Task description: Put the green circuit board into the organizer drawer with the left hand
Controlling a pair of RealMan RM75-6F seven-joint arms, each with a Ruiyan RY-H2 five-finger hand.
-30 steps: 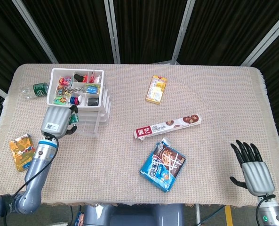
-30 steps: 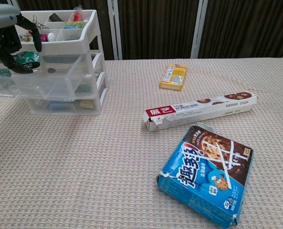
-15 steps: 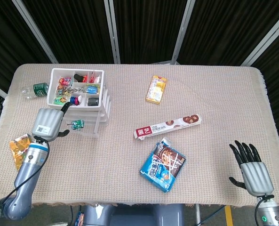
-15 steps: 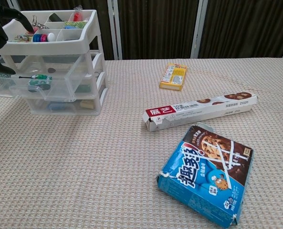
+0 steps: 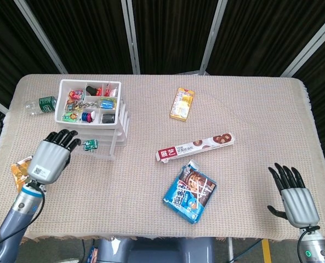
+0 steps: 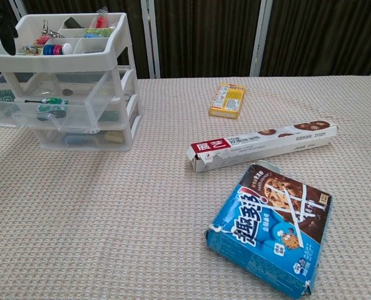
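Fingers of the left hand [image 5: 48,160] partly curled, empty, beside the drawer [image 6: 47,111] holding the green circuit board [image 5: 89,145].

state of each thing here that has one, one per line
organizer drawer: pulled out, open
green circuit board: lying in the open drawer, released
left hand: partly curled, holding nothing
right hand: open, holding nothing
blue cookie bag: lying flat
long cookie box: near end flap open

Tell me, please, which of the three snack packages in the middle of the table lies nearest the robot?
The blue chocolate-chip cookie bag; the long white biscuit box and small yellow box lie farther back.
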